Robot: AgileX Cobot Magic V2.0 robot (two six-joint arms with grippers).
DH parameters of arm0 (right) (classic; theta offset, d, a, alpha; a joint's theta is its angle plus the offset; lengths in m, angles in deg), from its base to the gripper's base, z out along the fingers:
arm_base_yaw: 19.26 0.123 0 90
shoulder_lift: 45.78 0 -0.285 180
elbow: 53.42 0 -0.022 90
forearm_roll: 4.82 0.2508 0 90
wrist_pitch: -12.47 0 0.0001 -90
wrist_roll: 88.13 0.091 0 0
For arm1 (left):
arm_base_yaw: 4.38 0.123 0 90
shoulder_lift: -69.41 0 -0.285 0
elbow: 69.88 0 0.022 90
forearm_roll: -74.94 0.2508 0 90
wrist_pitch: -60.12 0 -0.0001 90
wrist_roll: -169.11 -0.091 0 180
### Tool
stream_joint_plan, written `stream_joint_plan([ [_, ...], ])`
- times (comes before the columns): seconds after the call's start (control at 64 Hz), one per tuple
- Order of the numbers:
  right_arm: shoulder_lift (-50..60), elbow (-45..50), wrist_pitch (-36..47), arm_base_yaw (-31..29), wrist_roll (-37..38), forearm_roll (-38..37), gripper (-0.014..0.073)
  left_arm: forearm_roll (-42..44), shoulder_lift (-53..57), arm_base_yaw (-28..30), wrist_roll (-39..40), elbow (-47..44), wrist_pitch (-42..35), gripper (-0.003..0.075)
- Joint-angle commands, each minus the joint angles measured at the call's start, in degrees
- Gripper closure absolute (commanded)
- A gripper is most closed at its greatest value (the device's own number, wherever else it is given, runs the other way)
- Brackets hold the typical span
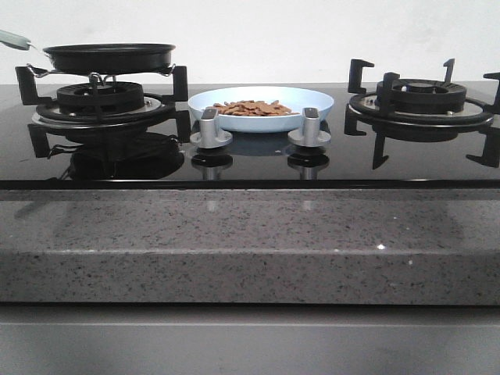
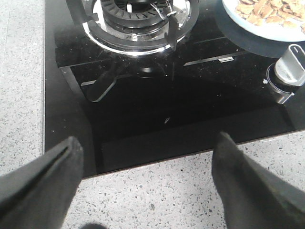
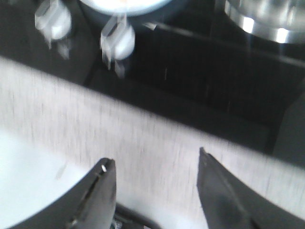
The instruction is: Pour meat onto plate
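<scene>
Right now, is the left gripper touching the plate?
Apart. The left wrist view shows the left gripper open over the counter edge, the plate far across the black glass.

A plain white wall (image 1: 258, 35) rises behind the speckled grey stone counter (image 1: 250, 242).

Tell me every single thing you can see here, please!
meat: one heap, orange-brown, on the plate
plate: one, pale blue-white, between the burners
frying pan: one, black, on the left burner
burners: two, black, left and right on the stove
knobs: two, silver, in front of the plate
stove top: one, glossy black
counter: one, speckled grey stone
left end effector: one, black, open, empty
right end effector: one, black, open, empty
</scene>
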Motion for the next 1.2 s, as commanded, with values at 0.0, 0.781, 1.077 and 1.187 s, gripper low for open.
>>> stream_joint_plan([
  [0.0,4.2,2.4,3.6,-0.2,0.6,-0.1,0.0179,-0.5,0.6,-0.4,0.5,1.4,-4.2,0.0174],
  [0.781,14.5,8.5,3.7,-0.2,1.6,0.0,0.0662,-5.7,0.3,-0.4,0.5,1.3,-3.8,0.0741],
  [1.077,14.5,8.5,3.5,-0.2,1.6,0.0,0.0662,-5.7,0.0,-0.4,0.5,1.3,-3.9,0.0741],
  [1.187,14.5,8.5,3.5,-0.2,1.6,0.0,0.0662,-5.7,0.0,-0.4,0.5,1.3,-4.2,0.0741],
])
